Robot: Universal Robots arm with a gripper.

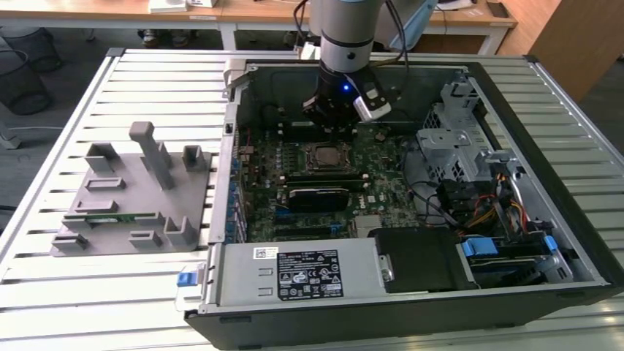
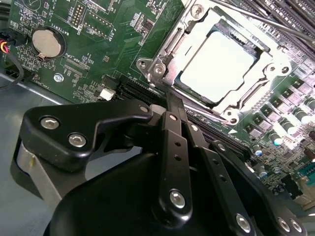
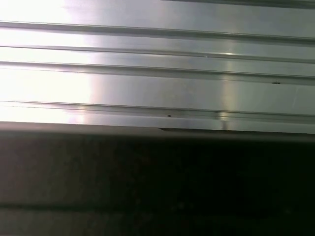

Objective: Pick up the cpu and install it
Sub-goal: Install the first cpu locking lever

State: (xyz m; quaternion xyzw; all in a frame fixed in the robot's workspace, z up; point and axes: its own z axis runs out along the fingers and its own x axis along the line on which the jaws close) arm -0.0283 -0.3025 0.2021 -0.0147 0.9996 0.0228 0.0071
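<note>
Inside the open computer case (image 1: 546,110), on the green motherboard (image 2: 108,44), the cpu (image 2: 219,61) already lies in its socket, silvery top up, framed by the metal retention bracket (image 2: 162,64); by my reading the placing is done, and whether the bracket is latched I cannot tell. The hand (image 2: 170,105) hangs above the board just beside the socket; its black fingers (image 2: 172,147) are drawn together with nothing between them, so it carries no part. In the exterior view the arm stands over the far part of the case; the case also holds a grey drive cage (image 1: 458,139), bundled cables and a power supply (image 1: 302,274) at the near edge. To the exterior view's left, on the slatted bench (image 1: 127,314), a grey parts holder (image 1: 137,197) keeps a thin green memory stick (image 1: 115,216).
</note>
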